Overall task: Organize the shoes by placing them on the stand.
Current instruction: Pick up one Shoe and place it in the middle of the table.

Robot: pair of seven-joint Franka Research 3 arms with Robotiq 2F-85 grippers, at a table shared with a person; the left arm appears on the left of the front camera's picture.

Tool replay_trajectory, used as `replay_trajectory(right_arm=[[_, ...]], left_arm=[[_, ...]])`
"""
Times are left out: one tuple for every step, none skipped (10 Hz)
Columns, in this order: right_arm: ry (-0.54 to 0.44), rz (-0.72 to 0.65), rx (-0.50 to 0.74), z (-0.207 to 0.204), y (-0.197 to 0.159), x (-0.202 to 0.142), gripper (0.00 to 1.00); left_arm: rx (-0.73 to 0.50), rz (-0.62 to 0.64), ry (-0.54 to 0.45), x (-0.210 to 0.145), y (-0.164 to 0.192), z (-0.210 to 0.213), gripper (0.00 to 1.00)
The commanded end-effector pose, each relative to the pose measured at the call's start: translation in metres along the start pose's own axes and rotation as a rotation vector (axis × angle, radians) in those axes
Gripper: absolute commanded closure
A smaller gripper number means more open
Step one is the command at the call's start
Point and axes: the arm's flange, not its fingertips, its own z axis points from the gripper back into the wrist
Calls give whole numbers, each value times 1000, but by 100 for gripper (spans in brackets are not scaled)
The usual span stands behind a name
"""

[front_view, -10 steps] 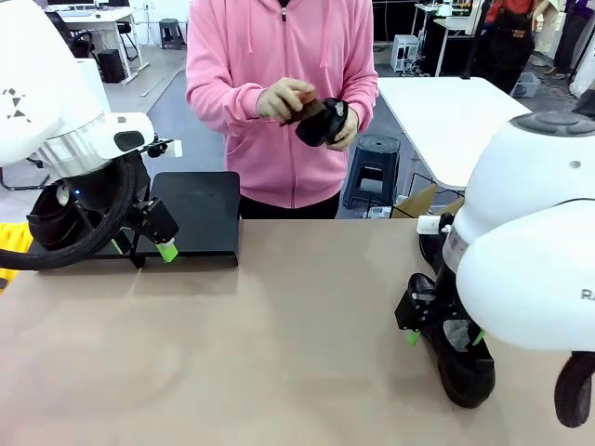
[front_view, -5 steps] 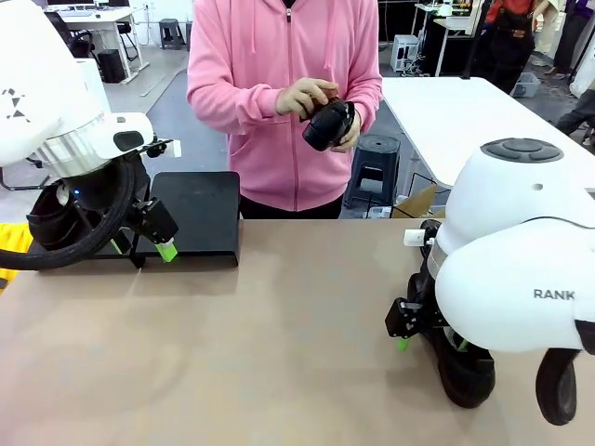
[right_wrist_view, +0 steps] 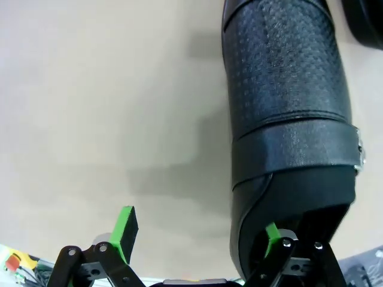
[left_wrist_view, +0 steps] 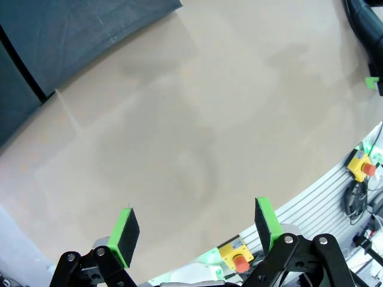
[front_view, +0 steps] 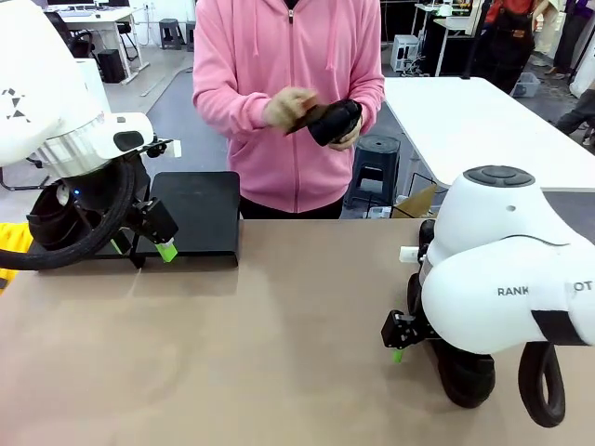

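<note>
The person across the table holds one glossy black shoe [front_view: 333, 121] in one hand at chest height and rubs it with something brown in the other. A second shoe [front_view: 465, 376] lies on the table at the right, under my right arm; close up, this shoe [right_wrist_view: 287, 119] runs along the right side, its rear end against one finger. My right gripper [front_view: 414, 348] [right_wrist_view: 197, 230] is open and holds nothing. A third shoe [front_view: 428, 237] sits just behind. The black stand [front_view: 195, 209] [left_wrist_view: 72, 36] is at the far left, with a shoe [front_view: 46, 223] on its left part. My left gripper [front_view: 144, 251] [left_wrist_view: 196, 224] hangs open at the stand's front edge.
The tan table [front_view: 260, 344] has free room across its middle and front. My left arm's black cable loops in front of the stand's left part. A white table [front_view: 465, 121] and a stool [front_view: 372, 167] stand behind the person.
My right arm has swung left and nearer, carrying its gripper left along the shoe on the table. The person has turned the held shoe in their hand. The left arm is still.
</note>
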Motion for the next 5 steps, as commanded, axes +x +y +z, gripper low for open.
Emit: replay_trajectory(right_arm=[[-25,6,3,-20,-22,-16,0],[-31,9,-1,-20,-24,-15,18],[-35,12,-7,-20,-25,-14,37],[-34,11,-13,-21,-26,-13,55],[-32,11,-23,-24,-26,-13,74]], left_arm=[[14,1,6,-4,1,1,0],[14,1,6,-4,1,1,0],[14,1,6,-4,1,1,0],[14,1,6,-4,1,1,0],[14,1,6,-4,1,1,0]])
